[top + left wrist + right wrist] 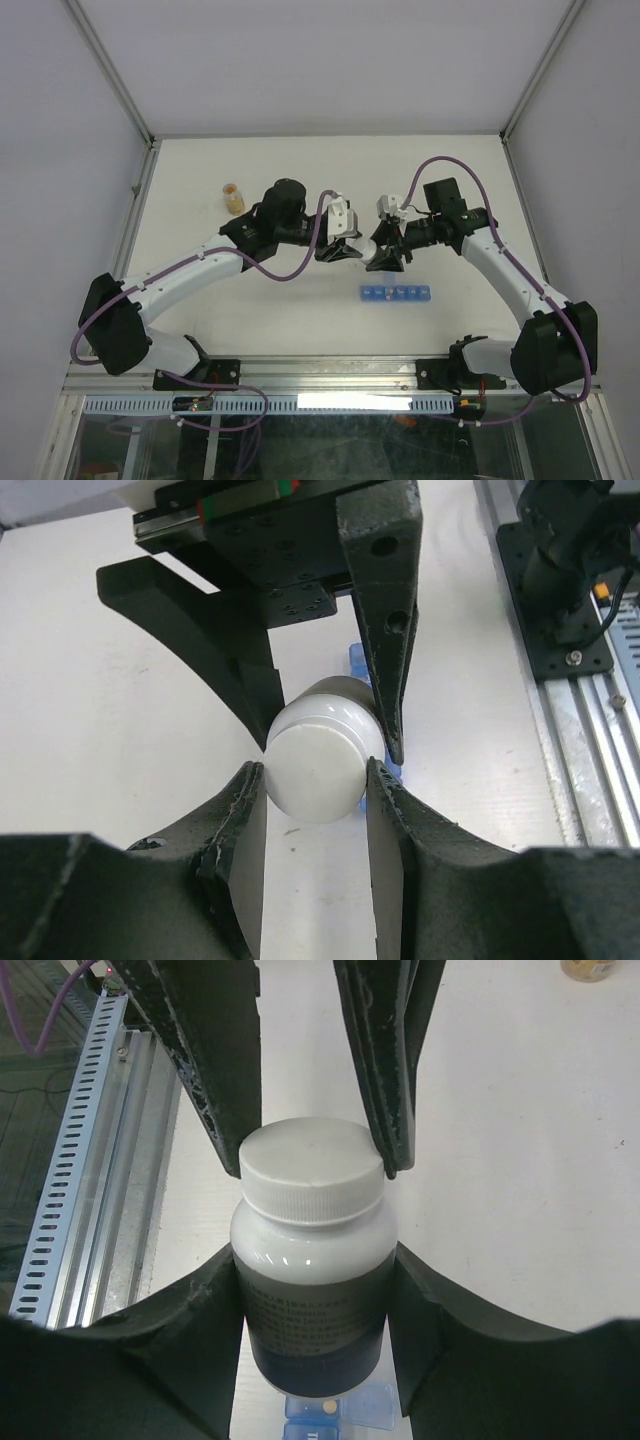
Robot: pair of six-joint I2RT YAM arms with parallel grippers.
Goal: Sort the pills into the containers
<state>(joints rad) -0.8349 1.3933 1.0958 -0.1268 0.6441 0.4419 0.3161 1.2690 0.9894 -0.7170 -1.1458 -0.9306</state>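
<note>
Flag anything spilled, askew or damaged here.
Nothing stands out. The left end effector is at the cap of the white pill bottle while the right end effector holds its body; the cap is on, no loose pills show. The blue pill organizer lies flat; the small orange-filled bottle stands upright.

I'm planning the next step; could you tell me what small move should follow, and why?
Probably the left gripper should close on the cap to twist it off: it is opening at the cap, while the right gripper holds the white bottle, which is closed.
</note>
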